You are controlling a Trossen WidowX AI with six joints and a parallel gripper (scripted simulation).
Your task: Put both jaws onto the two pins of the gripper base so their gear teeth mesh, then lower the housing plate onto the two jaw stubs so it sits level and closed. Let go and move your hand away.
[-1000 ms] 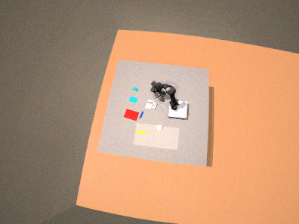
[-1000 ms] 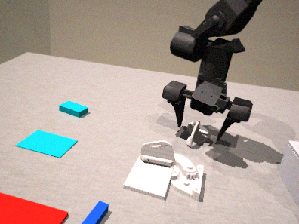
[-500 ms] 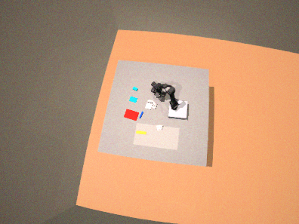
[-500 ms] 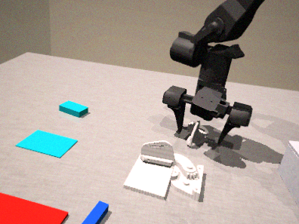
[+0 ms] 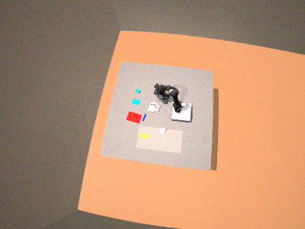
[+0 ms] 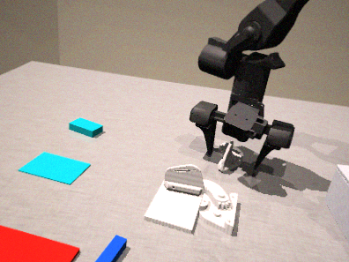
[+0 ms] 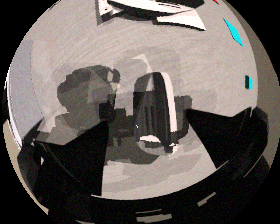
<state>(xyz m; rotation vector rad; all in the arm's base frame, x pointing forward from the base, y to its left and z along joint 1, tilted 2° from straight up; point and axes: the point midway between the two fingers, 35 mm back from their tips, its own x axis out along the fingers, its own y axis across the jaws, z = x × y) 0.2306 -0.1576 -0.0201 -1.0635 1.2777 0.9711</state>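
My gripper [image 6: 232, 164] [image 7: 149, 118] is open, low over the table, with its fingers on either side of a white part [image 6: 226, 159] [image 7: 171, 107] that stands on edge. Nothing is gripped; I cannot tell whether that part is a jaw or the housing plate. The white gripper base [image 6: 231, 223] [image 5: 154, 107] lies in front of the gripper, with curved, toothed white pieces on it. Its exact pins and meshing are too small to tell. A flat white slab [image 6: 174, 207] adjoins it, with an upright rounded piece [image 6: 184, 177] at its back. A small white part [image 5: 162, 130] lies near the beige mat's back edge.
A white box [image 5: 182, 114] [image 6: 341, 198] stands beside the arm. A cyan block [image 6: 85, 127] [image 5: 138, 90], a cyan sheet [image 6: 55, 168] [image 5: 135, 102], a red sheet [image 5: 134, 117] and a blue bar [image 5: 144, 117] lie on the other side. A yellow bar [image 5: 144, 136] lies on the beige mat [image 5: 163, 143].
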